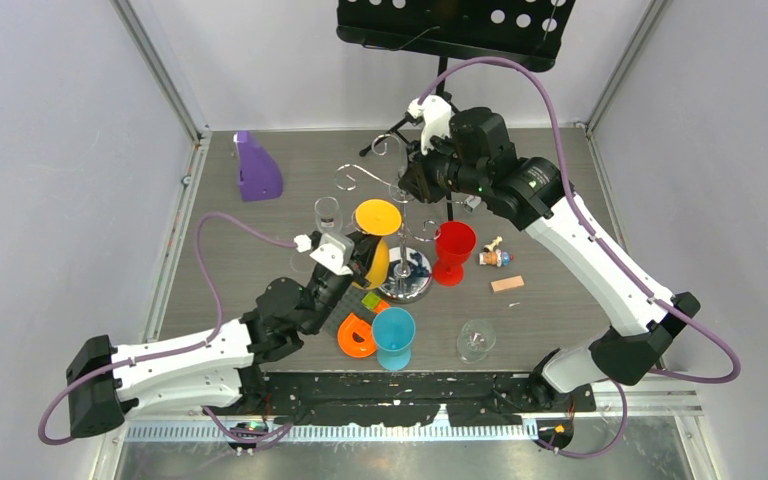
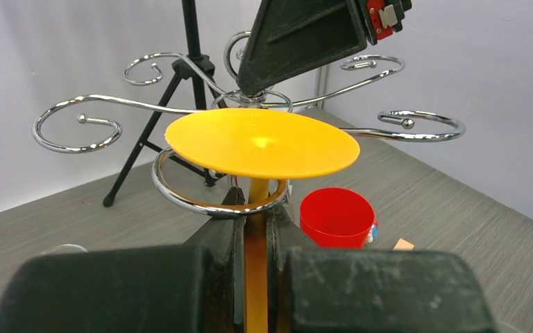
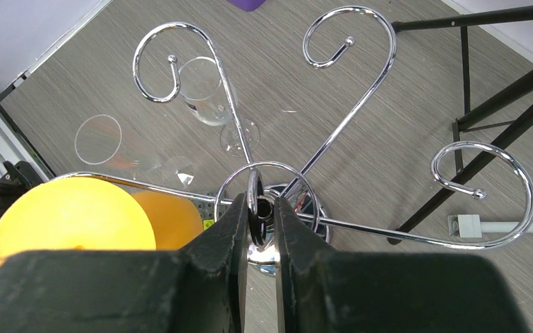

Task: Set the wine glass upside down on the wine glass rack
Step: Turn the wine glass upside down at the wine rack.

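Left gripper point(image 2: 255, 223) clamps the stem of the inverted yellow wine glass point(image 2: 260, 142) — stem threaded inside a curled arm of the chrome wine glass rack point(image 1: 407, 278) (foot just above). Right gripper point(image 3: 260, 208) pinches the rack's top ring.

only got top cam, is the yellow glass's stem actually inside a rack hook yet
Observer: Yes. In the left wrist view, the yellow wine glass is upside down, with its stem inside one curled arm of the rack.
Operator: foot sitting on the wire?
Observer: Seemingly not. The foot appears slightly above that wire.
Operator: what's the right arm holding
Observer: In the right wrist view, the right fingers are shut on the rack's top centre piece.
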`<action>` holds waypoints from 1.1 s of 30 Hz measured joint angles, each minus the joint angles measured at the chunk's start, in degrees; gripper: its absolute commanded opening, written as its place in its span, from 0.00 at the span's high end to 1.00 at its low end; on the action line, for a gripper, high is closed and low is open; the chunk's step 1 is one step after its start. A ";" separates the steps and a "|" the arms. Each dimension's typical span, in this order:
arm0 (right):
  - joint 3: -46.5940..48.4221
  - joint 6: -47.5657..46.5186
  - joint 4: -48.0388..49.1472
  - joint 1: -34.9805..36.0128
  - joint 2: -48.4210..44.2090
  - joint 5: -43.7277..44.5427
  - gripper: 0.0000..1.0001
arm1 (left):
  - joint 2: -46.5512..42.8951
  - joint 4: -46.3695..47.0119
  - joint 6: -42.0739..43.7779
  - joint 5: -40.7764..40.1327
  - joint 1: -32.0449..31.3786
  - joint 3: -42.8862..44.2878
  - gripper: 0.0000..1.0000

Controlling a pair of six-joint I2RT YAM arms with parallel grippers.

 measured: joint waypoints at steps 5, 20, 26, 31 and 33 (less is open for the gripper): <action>0.22 0.11 -0.48 -0.15 0.00 0.00 0.88 | 0.31 -2.95 -1.53 -0.28 0.00 0.72 0.83; 0.63 1.92 -1.55 -0.04 0.00 -1.09 0.62 | -10.08 -13.53 -5.46 -0.52 -0.02 0.70 0.48; 1.36 2.73 -1.77 -0.04 0.00 -1.25 0.52 | -17.29 -21.62 -7.04 -0.09 -0.02 0.44 0.44; 2.54 2.97 -1.70 -0.04 0.00 -1.22 0.47 | -23.43 -28.04 -8.85 0.92 -0.02 0.37 0.43; 2.91 3.04 -1.70 -0.04 0.00 -1.20 0.45 | -26.08 -30.18 -9.51 1.09 -0.02 0.31 0.43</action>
